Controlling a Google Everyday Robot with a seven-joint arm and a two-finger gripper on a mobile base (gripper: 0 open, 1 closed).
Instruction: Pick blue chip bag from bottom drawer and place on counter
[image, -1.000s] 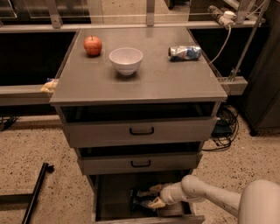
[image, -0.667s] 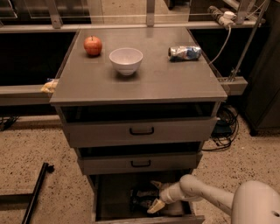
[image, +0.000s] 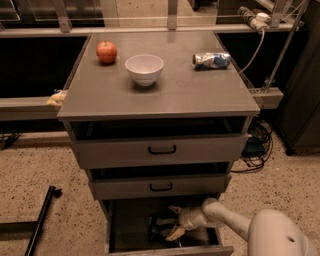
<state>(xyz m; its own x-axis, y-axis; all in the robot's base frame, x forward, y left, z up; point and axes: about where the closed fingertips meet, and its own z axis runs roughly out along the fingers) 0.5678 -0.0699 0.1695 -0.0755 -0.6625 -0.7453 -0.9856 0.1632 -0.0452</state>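
Far to the left of the gripper (image: 174, 221), a black bar (image: 41, 222) is seen lying on the speckled floor. Well above the gripper, a red apple (image: 106, 52), a white bowl (image: 144, 69) and a silver-and-blue can (image: 212, 60) are set apart from one another on the counter (image: 200, 95). Directly over the gripper, the top drawer (image: 200, 149) and the middle drawer (image: 125, 187) are pulled partly out, so the bottom drawer (image: 125, 237) is overhung by them. Inside that open drawer, the blue chip bag (image: 159, 225) is found just left of the gripper. The pale fingers (image: 175, 233) are held spread apart, one beyond and one before the bag's right edge. Whether the bag is touched cannot be told.
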